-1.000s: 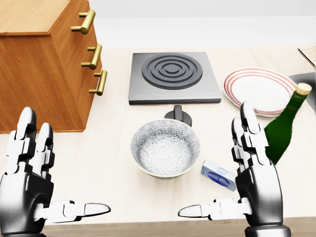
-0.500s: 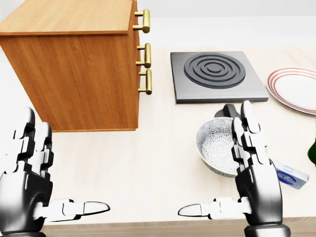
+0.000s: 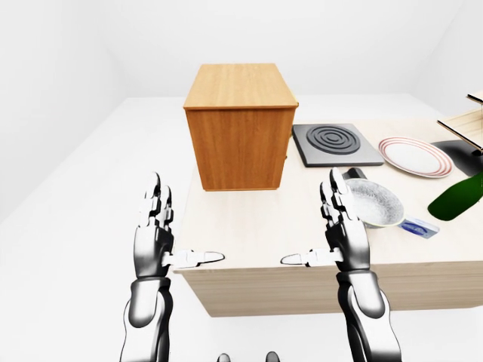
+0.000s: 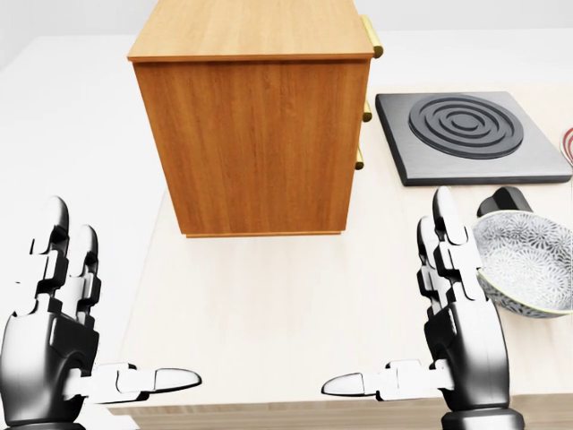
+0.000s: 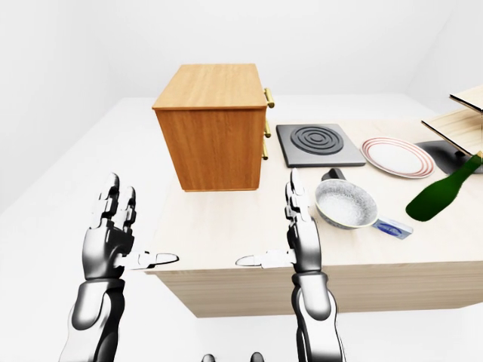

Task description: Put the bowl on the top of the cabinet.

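Leftward camera travel has carried the whole scene toward the head view's right; the things themselves lie as before. Nearest, the left hand [image 4: 55, 345] and right hand [image 4: 458, 333] hover empty at the table's [image 4: 269, 313] near edge, fingers spread upward, thumbs pointing inward. Just right of the right hand sits the bowl [image 4: 526, 265], upright, near the near edge. Beyond, the cabinet [image 4: 255, 125] stands toward the table's left edge, the hotplate [image 4: 466, 134] to its right.
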Robot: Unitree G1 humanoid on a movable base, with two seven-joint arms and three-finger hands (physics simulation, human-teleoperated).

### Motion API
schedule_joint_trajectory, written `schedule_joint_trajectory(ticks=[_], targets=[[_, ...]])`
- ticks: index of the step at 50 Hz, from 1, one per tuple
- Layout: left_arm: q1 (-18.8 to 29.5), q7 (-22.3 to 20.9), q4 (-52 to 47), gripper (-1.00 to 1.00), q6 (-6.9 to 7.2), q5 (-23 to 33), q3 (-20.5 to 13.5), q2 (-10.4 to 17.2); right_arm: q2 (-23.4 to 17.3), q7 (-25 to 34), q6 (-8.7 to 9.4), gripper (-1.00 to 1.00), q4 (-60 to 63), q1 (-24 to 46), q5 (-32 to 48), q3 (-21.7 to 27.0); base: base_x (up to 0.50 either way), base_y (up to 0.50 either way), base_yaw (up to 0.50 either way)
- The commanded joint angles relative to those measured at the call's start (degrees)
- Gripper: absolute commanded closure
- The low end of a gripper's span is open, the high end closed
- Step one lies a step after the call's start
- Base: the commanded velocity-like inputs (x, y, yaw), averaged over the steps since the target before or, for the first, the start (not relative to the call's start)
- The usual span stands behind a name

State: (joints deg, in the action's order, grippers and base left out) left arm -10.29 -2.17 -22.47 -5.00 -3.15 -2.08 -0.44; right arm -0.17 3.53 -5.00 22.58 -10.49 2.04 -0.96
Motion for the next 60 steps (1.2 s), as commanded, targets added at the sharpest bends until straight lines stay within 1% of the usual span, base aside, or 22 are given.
schedule_joint_trajectory(ticks=[1,4,8,16,17,20,25,27,29,32,34,40,41,44,50,51,54,55,56,58,59,60], targets=[[-0.2,0.0,-0.1,-1.00,0.00,0.1,0.2,0.0,0.0,0.2,0.00,-1.00,-0.2,-0.2,-0.2,0.0,0.00,0.50,0.00],[-0.3,0.0,-0.3,-1.00,0.00,-0.2,0.2,0.0,0.0,0.2,0.00,-1.00,-0.5,0.0,-0.2,0.0,0.00,0.50,0.00],[-0.2,-0.1,-0.2,-1.00,0.00,-0.2,0.3,0.0,0.0,0.3,0.00,-1.00,-4.0,-0.4,-0.3,0.0,0.00,0.22,0.00],[0.0,-0.1,0.1,-1.00,0.00,-0.1,0.2,0.0,0.0,0.1,0.00,-1.00,-1.0,0.3,-0.5,0.1,0.00,0.01,0.00],[0.1,-0.1,0.5,-1.00,0.00,-0.1,0.2,0.0,0.1,0.1,0.00,-1.00,-3.5,0.2,-0.6,0.2,0.00,0.00,0.00],[0.3,-0.1,0.6,-1.00,0.00,0.0,0.2,0.1,0.0,0.0,0.00,-1.00,-1.2,0.6,-0.7,0.3,0.00,0.00,0.00],[0.6,0.2,0.5,-1.00,0.00,0.0,-0.1,0.1,0.1,-0.1,0.00,-1.00,-4.0,0.7,-0.9,0.5,0.00,0.00,0.00],[0.6,0.2,0.8,-1.00,0.00,0.0,-0.1,0.1,0.1,-0.2,0.00,-1.00,-1.7,0.9,-0.9,0.4,0.00,0.00,0.00],[0.7,0.2,0.6,-1.00,0.00,-0.1,-0.2,0.1,0.1,-0.2,0.00,-1.00,-1.7,1.0,-0.9,0.5,0.16,-0.03,0.00],[0.7,0.3,0.6,-1.00,0.00,0.0,-0.2,0.0,0.1,-0.2,0.00,-1.00,-5.2,0.8,-1.0,0.6,0.23,-0.09,0.00],[0.9,0.3,1.0,-1.00,0.00,0.0,-0.3,0.1,0.0,-0.3,0.00,-1.00,-1.8,1.2,-1.0,0.6,0.27,-0.10,0.00],[0.9,0.4,0.7,-1.00,0.00,0.0,-0.3,0.1,0.0,-0.2,0.00,-1.00,-1.6,1.2,-1.0,0.6,0.28,-0.10,0.00],[0.8,0.3,0.5,-1.00,0.00,0.0,-0.2,0.1,0.1,-0.2,0.00,-1.00,-3.2,1.1,-1.0,0.6,0.28,-0.11,0.00],[0.9,0.3,0.7,-1.00,0.00,-0.1,-0.2,0.1,0.1,-0.2,0.00,-1.00,-1.5,1.1,-1.0,0.5,0.28,-0.10,0.00],[0.7,0.2,0.6,-1.00,0.00,0.0,-0.1,0.1,0.1,0.0,0.00,-1.00,-5.5,0.7,-0.9,0.5,0.28,-0.10,0.00],[0.7,0.2,0.8,-1.00,0.00,0.0,-0.1,0.1,0.0,-0.1,0.00,-1.00,-2.6,0.9,-1.0,0.5,0.28,-0.10,0.00],[0.7,0.2,0.8,-1.00,0.00,0.0,-0.1,0.1,0.1,0.0,0.00,-1.00,-5.1,0.7,-1.0,0.5,0.28,-0.10,0.00],[0.7,0.2,0.8,-1.00,0.00,0.0,0.0,0.1,0.0,0.0,0.00,-1.00,-2.4,0.9,-1.0,0.4,0.27,-0.10,0.00],[0.6,0.2,0.8,-1.00,0.00,0.0,0.0,0.1,0.1,0.0,0.00,-1.00,-4.8,0.7,-1.0,0.5,0.27,-0.10,0.00],[0.7,0.2,0.9,-1.00,0.00,0.0,0.0,0.1,0.0,0.0,0.00,-1.00,-2.8,0.9,-1.0,0.5,0.28,-0.08,0.00],[0.7,0.2,0.9,-1.00,0.00,0.0,0.0,0.1,0.1,0.1,0.00,-1.00,-4.7,0.7,-1.0,0.5,0.28,-0.07,0.00],[0.7,0.1,0.8,-1.00,0.00,0.0,0.0,0.1,0.0,0.0,0.00,-1.00,-2.8,0.9,-1.0,0.5,0.28,-0.07,0.00]])
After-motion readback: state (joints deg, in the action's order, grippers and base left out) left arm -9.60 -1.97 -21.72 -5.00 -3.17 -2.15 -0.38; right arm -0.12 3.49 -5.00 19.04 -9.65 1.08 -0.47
